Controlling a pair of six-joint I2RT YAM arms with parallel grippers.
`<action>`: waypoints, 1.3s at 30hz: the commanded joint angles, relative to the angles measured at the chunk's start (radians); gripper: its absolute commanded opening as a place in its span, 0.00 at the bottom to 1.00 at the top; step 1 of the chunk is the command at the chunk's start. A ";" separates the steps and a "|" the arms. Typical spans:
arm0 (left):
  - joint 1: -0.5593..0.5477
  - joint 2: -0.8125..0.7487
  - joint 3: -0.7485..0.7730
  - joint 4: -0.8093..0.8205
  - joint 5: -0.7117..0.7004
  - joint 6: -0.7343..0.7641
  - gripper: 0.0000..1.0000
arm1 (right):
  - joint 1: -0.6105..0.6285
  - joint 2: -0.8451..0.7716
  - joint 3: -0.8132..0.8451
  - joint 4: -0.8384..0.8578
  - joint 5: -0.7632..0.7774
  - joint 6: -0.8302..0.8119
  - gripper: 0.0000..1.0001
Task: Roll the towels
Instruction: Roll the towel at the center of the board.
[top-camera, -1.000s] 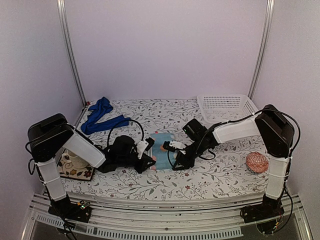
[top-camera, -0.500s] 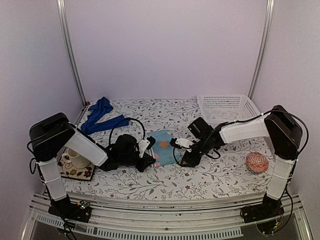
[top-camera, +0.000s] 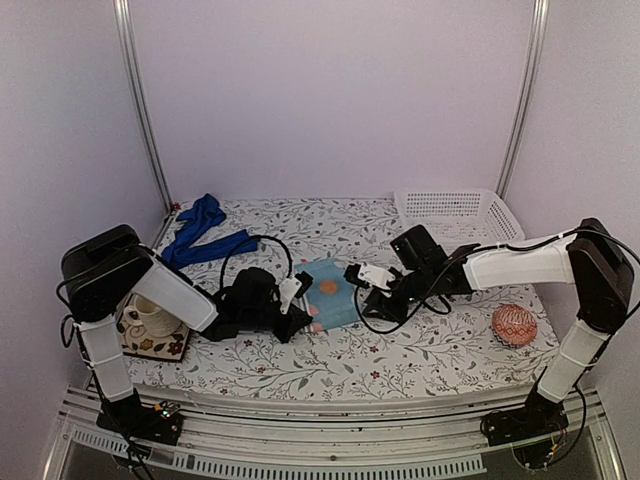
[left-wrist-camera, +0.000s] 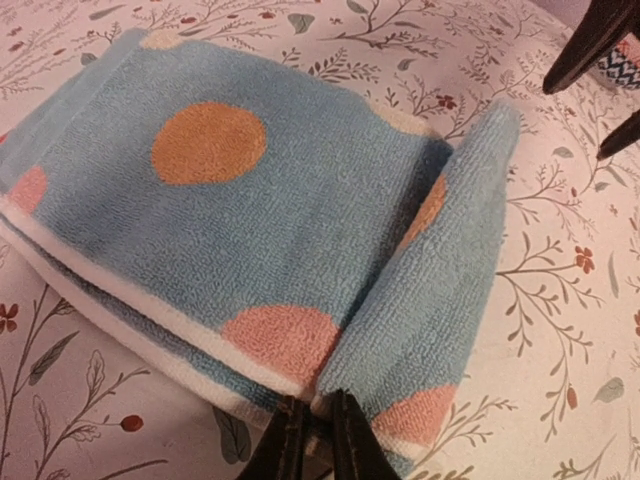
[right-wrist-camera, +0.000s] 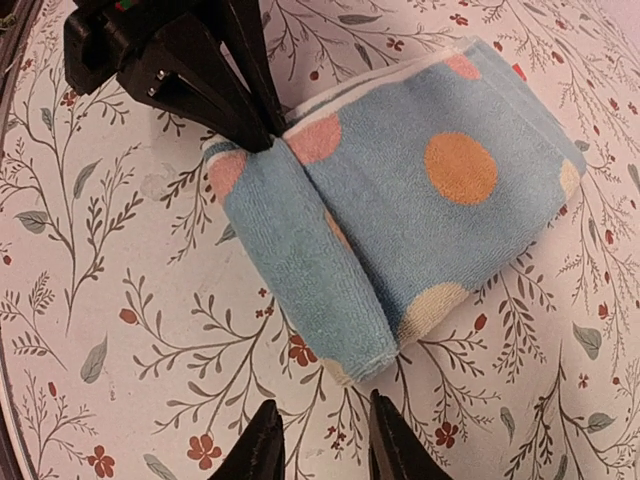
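Floral table holds everything. White basket sits back right, well apart. Royal-blue towel lies crumpled back left, unrolled. Light-blue towel lies mid-table, folded, one edge turned over, likely the roll's first turn. Pink ball far right and cup far left block nothing. Left gripper is clamped on the flap's corner, pinning it. Right gripper hovers by the other end, fingers slightly apart, empty.
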 joint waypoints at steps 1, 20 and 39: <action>0.008 -0.006 -0.007 -0.087 -0.034 0.017 0.12 | 0.034 0.011 -0.006 0.070 -0.012 -0.077 0.29; 0.008 0.008 0.008 -0.101 -0.036 0.029 0.12 | 0.033 0.199 0.157 0.054 0.069 -0.003 0.08; -0.112 -0.184 -0.059 -0.109 -0.328 0.152 0.37 | 0.008 0.332 0.269 -0.181 -0.053 0.083 0.09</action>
